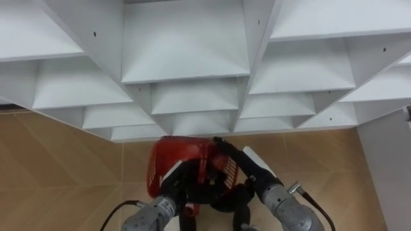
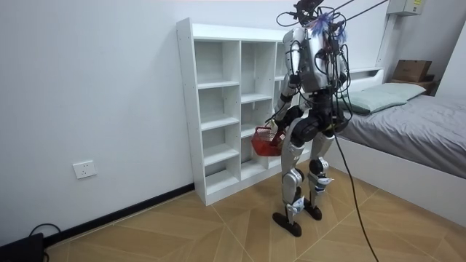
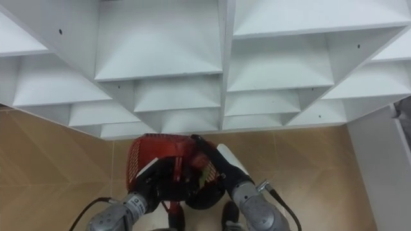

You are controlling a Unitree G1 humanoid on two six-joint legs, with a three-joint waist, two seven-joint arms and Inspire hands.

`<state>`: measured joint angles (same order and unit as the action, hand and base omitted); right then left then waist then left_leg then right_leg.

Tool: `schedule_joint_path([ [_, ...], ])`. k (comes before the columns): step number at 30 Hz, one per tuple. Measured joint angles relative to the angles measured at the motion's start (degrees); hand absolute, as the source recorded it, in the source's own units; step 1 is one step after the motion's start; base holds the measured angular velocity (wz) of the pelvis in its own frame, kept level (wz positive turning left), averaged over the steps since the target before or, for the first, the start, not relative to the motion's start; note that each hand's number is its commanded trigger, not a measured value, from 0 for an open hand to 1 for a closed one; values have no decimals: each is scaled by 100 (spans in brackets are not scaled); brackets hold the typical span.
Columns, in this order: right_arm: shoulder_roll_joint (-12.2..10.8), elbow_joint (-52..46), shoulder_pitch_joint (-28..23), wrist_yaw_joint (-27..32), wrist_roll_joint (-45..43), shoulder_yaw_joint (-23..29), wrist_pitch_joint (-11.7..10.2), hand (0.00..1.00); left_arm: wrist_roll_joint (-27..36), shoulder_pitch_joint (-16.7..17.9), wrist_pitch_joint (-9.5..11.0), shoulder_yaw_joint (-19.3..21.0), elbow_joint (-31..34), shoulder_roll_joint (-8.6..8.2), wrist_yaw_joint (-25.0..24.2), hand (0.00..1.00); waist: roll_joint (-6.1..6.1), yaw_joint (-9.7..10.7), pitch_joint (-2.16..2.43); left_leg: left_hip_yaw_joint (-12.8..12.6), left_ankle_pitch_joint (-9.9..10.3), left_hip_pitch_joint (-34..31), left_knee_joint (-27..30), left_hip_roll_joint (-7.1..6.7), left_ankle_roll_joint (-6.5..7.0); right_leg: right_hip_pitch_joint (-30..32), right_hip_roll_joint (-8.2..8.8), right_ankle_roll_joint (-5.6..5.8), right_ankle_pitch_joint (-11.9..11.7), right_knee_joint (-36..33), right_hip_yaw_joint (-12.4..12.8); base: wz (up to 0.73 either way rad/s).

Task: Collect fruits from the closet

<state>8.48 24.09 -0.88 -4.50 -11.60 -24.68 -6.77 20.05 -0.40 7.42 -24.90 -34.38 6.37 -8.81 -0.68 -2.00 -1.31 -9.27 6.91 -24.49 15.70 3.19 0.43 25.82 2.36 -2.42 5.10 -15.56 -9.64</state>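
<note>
R hand [image 1: 246, 163] is open over the basket [image 1: 172, 153] rim. L hand [image 1: 178, 183] sits vs. its near side, gripping it. Basket hangs low at hip level, just short of the closet [image 1: 186, 77]; fruit inside, can't tell. Step, imo: searching w/ basket in tow. Next: find a cell w/ fruit, reach in w/ R hand w/o tipping basket.

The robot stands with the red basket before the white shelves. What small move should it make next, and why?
Probably it should lean toward the white shelf unit to look deeper into its compartments. The left hand is closed on the red basket, so it is ready to receive fruit. The compartments in sight hold no fruit, and a strip of floor separates the basket from the shelves.
</note>
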Motion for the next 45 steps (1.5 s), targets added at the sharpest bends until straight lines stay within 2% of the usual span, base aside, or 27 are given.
schedule_joint_path([
  [6, 8, 13, -20, -18, 157, 23, -1, 0, -271, -13, 17, 192, -149, 53, 169, 100, 12, 4, -8, -1, 1, 267, -72, 0, -3, -282, -23, 3, -13, 106, 4, 0],
  [10, 17, 5, 6, -40, 184, 188, -2, 0, -607, -11, 17, 514, -352, 118, 361, 100, 12, -1, -7, -1, 2, 322, -88, 0, -7, -324, -25, 1, -18, 92, 13, 0],
  [14, 71, 36, -69, -36, 210, 321, -2, 0, -925, 114, 18, 669, -460, 163, 486, 100, 12, -3, -7, -29, 6, 494, -160, -5, -12, -451, -31, 4, -17, 110, 23, -4],
  [16, 94, 33, -107, -30, 209, 332, -11, 0, -997, 131, 19, 675, -576, 244, 490, 100, 12, -8, -6, -81, -1, 629, -239, -10, -23, -559, -40, 4, -17, 157, 24, -9],
  [18, 120, 39, -207, 37, 214, 340, -111, 0, -1209, 147, 86, 677, -825, 366, 545, 100, 15, 9, -7, -85, 1, 782, -306, -10, -39, -708, -54, 0, -6, 205, 13, 0],
  [22, 191, 219, -245, 63, 217, 341, -193, 0, -1460, 159, 148, 700, -1292, 449, 645, 100, 21, 14, -6, -83, 12, 967, -377, -5, -60, -905, -80, -1, 2, 295, 17, 0],
  [24, 309, 209, -260, 67, 364, 345, -191, 0, -1457, 277, 151, 727, -1372, 505, 726, 100, 26, 13, -3, -83, 15, 1065, -418, -14, -67, -981, -81, 9, 19, 308, 26, 0],
  [29, 506, 93, -279, 79, 705, 365, -197, 0, -1482, 394, 150, 986, -1759, 513, 742, 100, 66, 14, 22, -70, 15, 1326, -513, -35, -67, -1248, -77, 24, 46, 386, 18, 1],
  [33, 473, 72, -605, 254, 870, 533, -204, 0, -1519, 594, 151, 1190, -1881, 515, 792, 100, 126, 30, 89, 71, 29, 1741, -638, -69, -81, -1767, -87, 64, 73, 595, -66, 16],
  [36, 465, 38, -748, 469, 961, 720, -262, 0, -1518, 722, 151, 1329, -1889, 501, 825, 100, 130, 29, 93, 79, 60, 1928, -653, -86, -72, -1955, -97, 93, 102, 604, -106, 6],
  [39, 467, 220, -920, 834, 978, 1030, -564, 0, -1518, 809, 152, 1534, -1931, 506, 953, 100, 132, 65, 103, 162, 97, 2109, -651, -109, -64, -2229, -97, 123, 116, 700, -140, 13],
  [45, 469, 866, -1118, 995, 1094, 1203, -625, 0, -1532, 930, 166, 1687, -1998, 508, 1188, 100, 104, 53, 106, 177, 138, 2278, -657, -116, -63, -2405, -103, 142, 144, 723, -124, 2],
])
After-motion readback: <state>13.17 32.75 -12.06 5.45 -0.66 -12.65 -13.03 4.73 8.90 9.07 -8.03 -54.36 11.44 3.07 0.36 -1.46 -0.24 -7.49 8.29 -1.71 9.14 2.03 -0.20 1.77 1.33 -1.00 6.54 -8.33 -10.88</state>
